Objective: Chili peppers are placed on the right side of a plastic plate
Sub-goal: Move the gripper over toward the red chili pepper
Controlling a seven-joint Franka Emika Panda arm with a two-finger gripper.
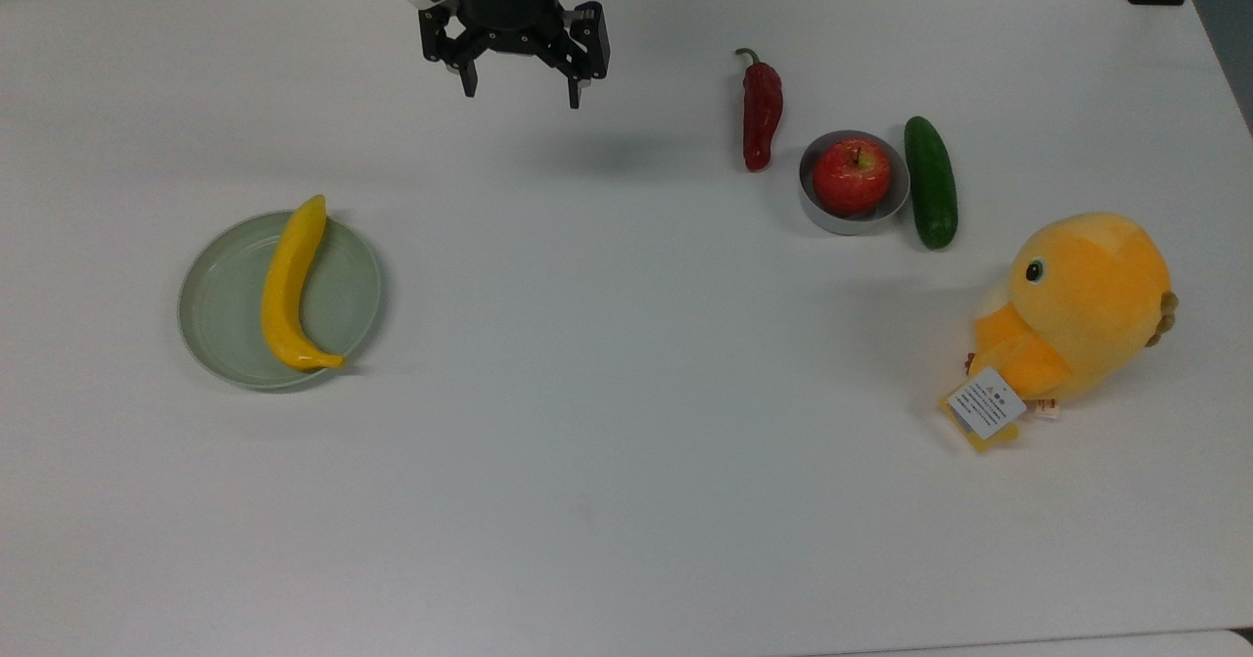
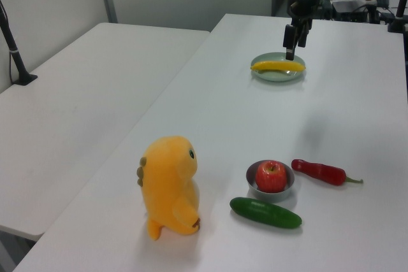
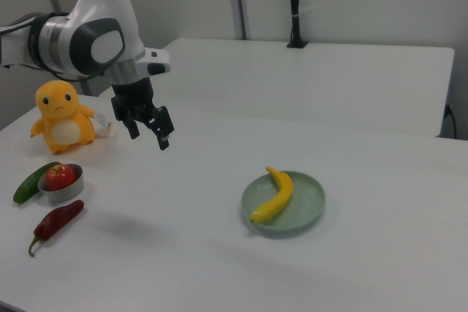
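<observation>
The dark red wrinkled chili pepper [image 1: 761,114] [image 2: 322,172] [image 3: 55,221] lies flat on the white table beside a small grey bowl. The pale green plastic plate [image 1: 227,297] [image 2: 274,74] [image 3: 303,206] sits far from it, at the top view's left, with a yellow banana [image 1: 289,285] [image 2: 276,65] [image 3: 274,195] across it. My gripper [image 1: 521,92] [image 2: 294,48] [image 3: 150,135] hangs open and empty above the table, between plate and pepper, near the top view's upper edge.
A grey bowl [image 1: 824,214] [image 3: 53,193] holds a red apple [image 1: 851,175] [image 2: 271,176] [image 3: 60,176]. A dark green cucumber [image 1: 930,181] [image 2: 265,213] [image 3: 28,183] lies beside it. An orange plush bird [image 1: 1074,317] [image 2: 169,185] [image 3: 64,114] stands at the top view's right.
</observation>
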